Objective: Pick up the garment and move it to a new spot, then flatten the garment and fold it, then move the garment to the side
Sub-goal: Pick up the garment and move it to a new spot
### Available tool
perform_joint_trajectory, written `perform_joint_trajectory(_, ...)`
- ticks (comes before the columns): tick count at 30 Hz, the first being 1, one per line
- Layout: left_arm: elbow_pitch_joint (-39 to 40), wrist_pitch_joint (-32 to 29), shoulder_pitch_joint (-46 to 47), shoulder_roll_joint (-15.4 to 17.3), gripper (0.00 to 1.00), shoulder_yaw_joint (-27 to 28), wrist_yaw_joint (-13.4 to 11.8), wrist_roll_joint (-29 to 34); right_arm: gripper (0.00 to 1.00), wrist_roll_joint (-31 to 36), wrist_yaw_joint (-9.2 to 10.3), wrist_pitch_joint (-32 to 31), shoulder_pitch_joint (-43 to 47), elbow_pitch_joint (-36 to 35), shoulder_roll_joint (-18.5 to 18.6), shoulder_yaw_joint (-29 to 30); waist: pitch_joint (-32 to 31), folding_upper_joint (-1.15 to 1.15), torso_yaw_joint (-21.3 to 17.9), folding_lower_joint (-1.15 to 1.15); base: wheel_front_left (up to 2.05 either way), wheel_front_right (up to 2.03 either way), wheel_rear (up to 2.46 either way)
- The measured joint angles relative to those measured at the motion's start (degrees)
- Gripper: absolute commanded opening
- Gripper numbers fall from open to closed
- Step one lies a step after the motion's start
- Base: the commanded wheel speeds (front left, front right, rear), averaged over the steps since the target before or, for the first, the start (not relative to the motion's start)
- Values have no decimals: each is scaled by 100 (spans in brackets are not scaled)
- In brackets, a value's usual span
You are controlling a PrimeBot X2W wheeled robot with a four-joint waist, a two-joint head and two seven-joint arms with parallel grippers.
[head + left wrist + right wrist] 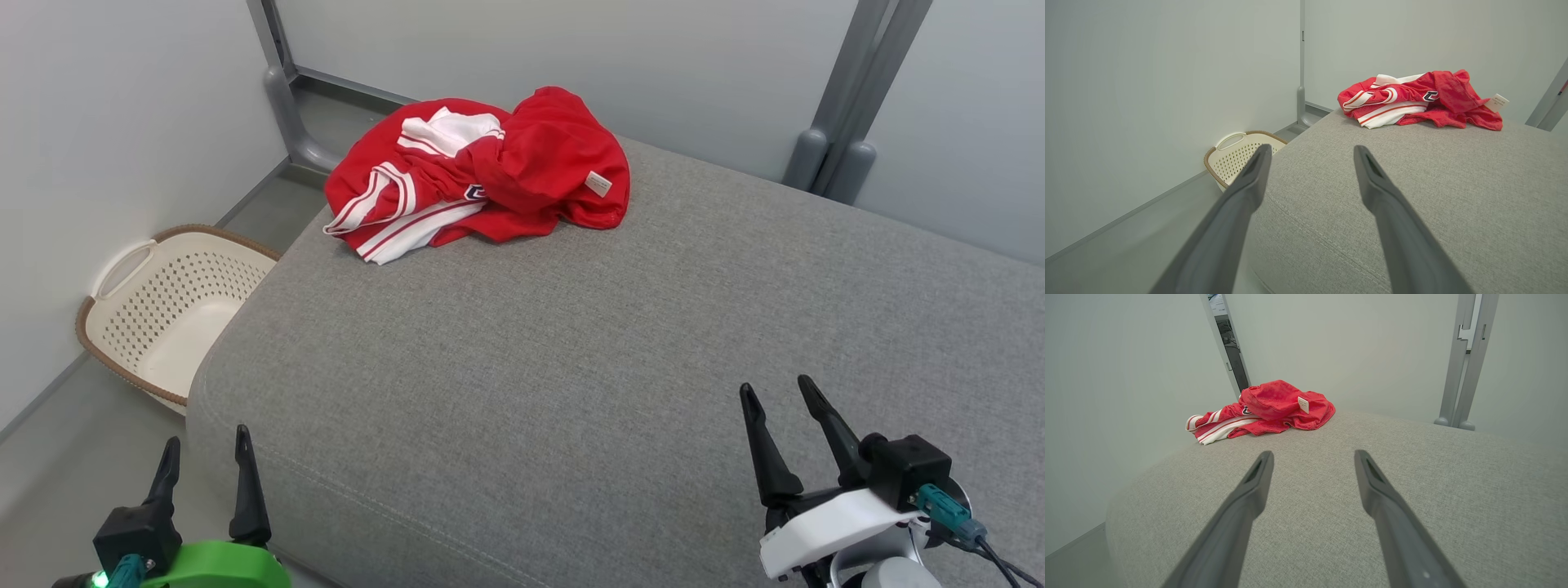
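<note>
Risk, as a guess: long reach over cushion (571, 367), then a pinch on one loose layer, or a nudge sending the heap off the far corner toward basket (163, 302). Left gripper (206, 437) and right gripper (774, 384) at near edge, fingers spread wide, holding and touching nothing. Garment (490, 171), red and white, crumpled at far left corner.
</note>
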State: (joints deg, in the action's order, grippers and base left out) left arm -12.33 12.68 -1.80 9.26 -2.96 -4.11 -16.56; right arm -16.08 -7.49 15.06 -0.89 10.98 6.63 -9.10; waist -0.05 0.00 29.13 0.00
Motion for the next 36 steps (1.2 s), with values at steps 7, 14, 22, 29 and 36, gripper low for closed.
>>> perform_joint_trajectory(7, 65, -52, -40, 1, 100, -45, -68, -3, 100, -37, 0, 0, 2, 27, 16, 13, -49, 0, -37, 0, 0, 0, 0)
perform_joint_trajectory(14, -12, -49, 296, 87, 100, -43, 10, -55, 100, 11, 0, 0, 41, -27, 51, 108, -2, 0, -162, 0, 0, 0, 0)
perform_joint_trajectory(22, -93, -23, 1387, 264, 100, 38, 122, -111, 100, 62, 0, 0, -152, -102, 301, 170, 340, 0, -539, 0, 0, 0, 0)
perform_joint_trajectory(29, -169, -54, 2813, 613, 100, 190, 240, -153, 100, 147, 0, 0, -541, -326, 598, 401, 903, 0, -999, 1, 0, 0, 0)
perform_joint_trajectory(36, -377, -236, 4131, 1068, 100, 483, 318, -288, 100, 237, 0, -1, -778, -594, 773, 837, 1519, 0, -1545, 1, 0, 0, 0)
